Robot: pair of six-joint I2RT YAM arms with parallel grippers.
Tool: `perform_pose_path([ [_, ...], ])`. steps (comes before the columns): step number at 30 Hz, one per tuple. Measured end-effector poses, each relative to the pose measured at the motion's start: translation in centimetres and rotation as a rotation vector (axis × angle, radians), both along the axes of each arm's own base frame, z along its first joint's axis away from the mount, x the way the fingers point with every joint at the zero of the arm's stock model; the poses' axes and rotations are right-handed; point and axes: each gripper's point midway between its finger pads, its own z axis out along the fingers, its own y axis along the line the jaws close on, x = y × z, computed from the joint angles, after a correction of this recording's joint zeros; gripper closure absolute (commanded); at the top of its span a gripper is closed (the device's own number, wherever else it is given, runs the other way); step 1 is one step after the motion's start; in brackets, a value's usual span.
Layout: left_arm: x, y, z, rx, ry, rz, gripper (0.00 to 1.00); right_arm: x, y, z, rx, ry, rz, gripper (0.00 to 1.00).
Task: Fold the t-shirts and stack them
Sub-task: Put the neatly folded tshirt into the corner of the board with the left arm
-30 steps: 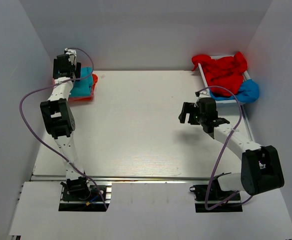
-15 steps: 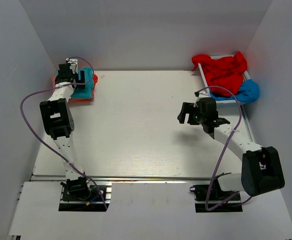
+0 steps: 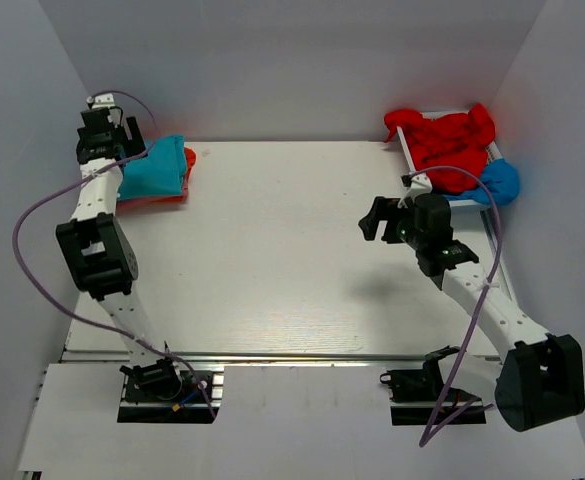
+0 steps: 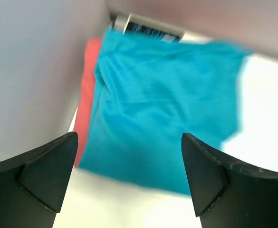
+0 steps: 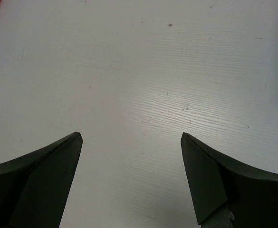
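A folded teal t-shirt lies on top of a folded pink or orange one at the table's back left corner. In the left wrist view the teal shirt fills the middle, with the pink edge at its left. My left gripper is open and empty, raised just left of and behind the stack, by the wall. A crumpled red shirt and a bright blue one lie heaped in a white tray at the back right. My right gripper is open and empty above bare table.
White walls close in the table on the left, back and right. The left arm's purple cable loops out over the left edge. The right wrist view shows only bare white tabletop between the open fingers.
My left gripper has moved off the teal shirt, to the left and back toward the wall. The right arm has swung a little, its gripper staying over mid-table.
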Motion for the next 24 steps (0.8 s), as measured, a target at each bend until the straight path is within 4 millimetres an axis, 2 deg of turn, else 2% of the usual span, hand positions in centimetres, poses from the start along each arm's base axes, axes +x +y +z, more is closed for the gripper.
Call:
perform_pose_path([
  [3, -2.4, -2.1, 6.3, -0.021, -0.108, -0.032, 0.0, -0.3, 0.0, 0.9, 0.015, -0.019, 0.0, 0.1],
  [5, -3.9, -4.7, 10.3, -0.081, -0.201, -0.096, 0.0, -0.6, 0.0, 1.2, 0.023, -0.02, -0.001, 0.1],
  [6, -4.7, -6.3, 11.8, -0.12, -0.252, -0.146, 0.0, -0.7, 0.0, 1.3, 0.028, -0.016, -0.002, 0.1],
  [8, -7.0, -10.1, 13.4, -0.21, -0.322, -0.245, 0.0, -1.2, 0.0, 1.3, 0.042, -0.006, -0.007, 0.1],
  [10, -9.5, -14.0, 12.3, -0.291, -0.338, -0.332, 0.0, -1.7, -0.2, 0.9, 0.046, 0.007, -0.011, 0.1],
  [13, -13.6, -21.1, 7.7, -0.409, -0.269, -0.476, 0.0, -2.8, -0.5, 0.1, 0.047, 0.032, -0.015, 0.1],
  [15, -17.2, -26.0, 4.0, -0.479, -0.18, -0.578, 0.0, -3.6, -0.7, -0.4, 0.044, 0.043, -0.016, 0.1],
  [17, -20.9, -30.4, 1.3, -0.529, -0.101, -0.676, 0.0, -4.4, -1.0, -1.0, 0.041, 0.052, -0.016, 0.1],
  [21, -26.2, -36.4, -1.3, -0.554, -0.019, -0.823, 0.0, -5.6, -1.3, -2.1, 0.042, 0.067, -0.016, 0.1],
  [24, -29.4, -39.3, -3.8, -0.537, 0.044, -0.894, 0.0, -6.5, -1.5, -3.4, 0.04, 0.085, -0.018, 0.1],
])
